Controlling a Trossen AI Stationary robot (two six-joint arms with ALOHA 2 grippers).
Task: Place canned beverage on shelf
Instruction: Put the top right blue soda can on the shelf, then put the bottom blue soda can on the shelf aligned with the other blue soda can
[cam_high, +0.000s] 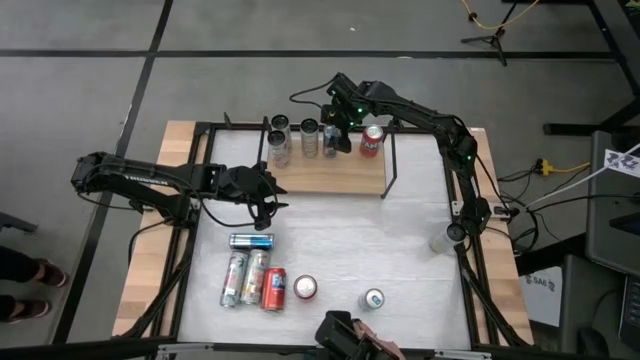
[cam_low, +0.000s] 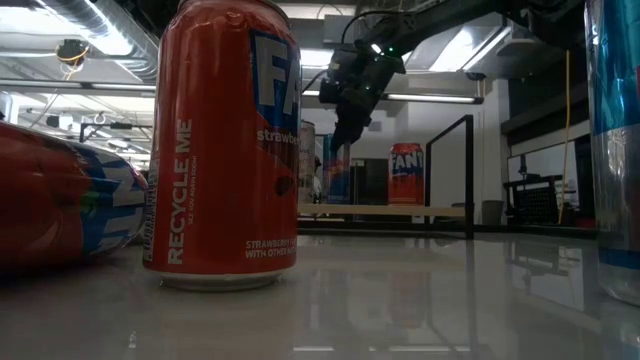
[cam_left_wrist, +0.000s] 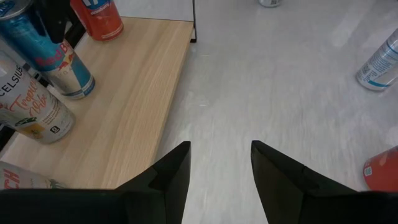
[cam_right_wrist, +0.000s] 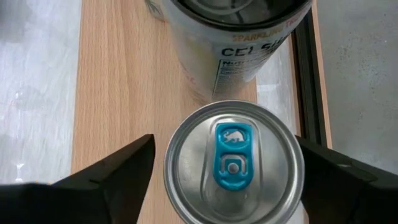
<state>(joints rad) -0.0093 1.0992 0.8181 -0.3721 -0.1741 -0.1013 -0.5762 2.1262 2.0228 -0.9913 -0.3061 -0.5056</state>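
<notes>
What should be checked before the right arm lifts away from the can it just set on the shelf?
1. Right gripper open around the blue-tab can: ok, a gap shows on one side.
2. Can upright on the shelf: ok.
3. Clearance to the neighbouring Celsius can: cannot tell, they stand close together.
4. Red Fanta can on the shelf, clear of the arm: ok.
5. Left gripper empty, off the shelf's front edge: ok.
</notes>
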